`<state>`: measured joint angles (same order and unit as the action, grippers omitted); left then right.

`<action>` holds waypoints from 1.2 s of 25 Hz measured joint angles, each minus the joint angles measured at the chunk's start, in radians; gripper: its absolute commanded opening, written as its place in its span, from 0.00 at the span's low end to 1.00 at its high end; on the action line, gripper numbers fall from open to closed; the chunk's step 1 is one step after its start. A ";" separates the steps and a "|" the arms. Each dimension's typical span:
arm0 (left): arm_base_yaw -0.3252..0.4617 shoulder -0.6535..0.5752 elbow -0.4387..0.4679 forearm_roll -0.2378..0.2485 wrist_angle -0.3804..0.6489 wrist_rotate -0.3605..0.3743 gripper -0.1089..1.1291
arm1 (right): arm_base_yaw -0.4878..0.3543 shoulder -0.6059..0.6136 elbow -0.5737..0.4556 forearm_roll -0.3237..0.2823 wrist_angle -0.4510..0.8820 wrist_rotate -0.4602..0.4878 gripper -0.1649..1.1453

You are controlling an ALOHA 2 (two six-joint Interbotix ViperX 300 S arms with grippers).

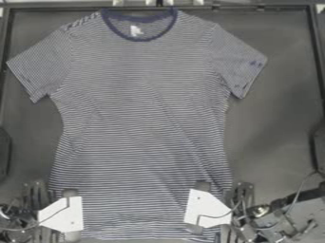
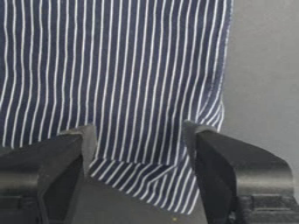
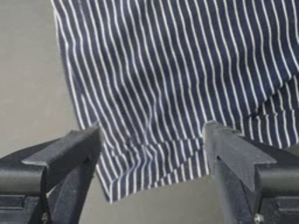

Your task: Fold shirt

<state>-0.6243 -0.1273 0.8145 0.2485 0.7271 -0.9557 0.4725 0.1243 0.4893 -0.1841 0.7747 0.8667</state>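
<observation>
dark table (image 1: 285, 95) | shirt (image 1: 139, 123) flat | hem partly hidden by end effectors

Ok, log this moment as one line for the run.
shirt: flat on table, collar far side | left hand: open over bottom-left hem corner | right hand: open over bottom-right hem corner | fold: not begun

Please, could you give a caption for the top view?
Striped T-shirt lies flat; left gripper and right gripper open over its bottom hem.
</observation>
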 measured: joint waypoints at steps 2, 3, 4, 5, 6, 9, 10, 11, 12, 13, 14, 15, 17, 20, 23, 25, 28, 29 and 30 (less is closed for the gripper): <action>0.000 0.002 0.000 0.000 0.002 -0.002 0.83 | 0.002 0.012 0.000 -0.005 0.002 0.005 0.86; 0.000 0.003 0.000 0.002 0.000 -0.002 0.83 | 0.002 0.020 0.000 -0.006 0.003 0.006 0.87; 0.000 0.009 0.000 0.002 0.000 -0.003 0.83 | 0.000 0.026 0.000 -0.009 0.005 0.009 0.86; 0.000 0.014 0.000 0.002 0.000 -0.003 0.83 | 0.002 0.035 -0.002 -0.012 0.006 0.011 0.87; 0.000 0.021 0.000 0.003 0.000 -0.003 0.83 | 0.002 0.043 -0.003 -0.012 0.006 0.011 0.87; 0.000 0.048 0.000 0.003 -0.002 -0.003 0.83 | 0.002 0.058 -0.014 -0.014 0.009 0.011 0.86; 0.000 0.055 0.000 0.003 -0.006 -0.003 0.83 | 0.002 0.063 -0.017 -0.014 0.011 0.011 0.87; 0.000 0.063 0.000 0.003 -0.011 -0.002 0.83 | 0.002 0.066 -0.020 -0.014 0.014 0.011 0.87; 0.000 0.067 0.000 0.005 -0.018 -0.003 0.83 | 0.002 0.072 -0.020 -0.014 0.014 0.011 0.87; 0.000 0.071 0.000 0.005 -0.023 -0.003 0.83 | 0.002 0.074 -0.021 -0.014 0.014 0.011 0.86; 0.000 0.074 0.000 0.006 -0.025 -0.003 0.83 | 0.002 0.078 -0.021 -0.014 0.014 0.011 0.86; 0.000 0.077 0.000 0.006 -0.028 -0.003 0.83 | 0.002 0.080 -0.021 -0.014 0.014 0.011 0.87; 0.000 0.083 0.000 0.006 -0.032 -0.003 0.83 | 0.002 0.084 -0.023 -0.014 0.015 0.009 0.87; 0.000 0.092 0.000 0.006 -0.046 -0.003 0.83 | 0.002 0.094 -0.029 -0.012 0.017 0.008 0.86; 0.000 0.091 0.011 0.002 -0.069 -0.008 0.83 | 0.000 0.101 -0.032 -0.008 0.017 0.000 0.86; 0.003 0.089 0.021 -0.012 -0.098 -0.014 0.83 | 0.002 0.104 -0.032 0.006 0.014 -0.006 0.86; 0.006 0.075 0.046 -0.026 -0.144 -0.026 0.81 | 0.000 0.106 -0.032 0.015 0.009 -0.008 0.86; 0.006 0.075 0.051 -0.028 -0.152 -0.031 0.79 | 0.000 0.104 -0.032 0.017 0.009 -0.008 0.86; 0.006 0.075 0.054 -0.028 -0.160 -0.034 0.76 | 0.000 0.106 -0.032 0.018 0.009 -0.008 0.86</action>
<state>-0.6182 -0.0522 0.8682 0.2209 0.5676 -0.9894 0.4725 0.2301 0.4571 -0.1657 0.7839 0.8590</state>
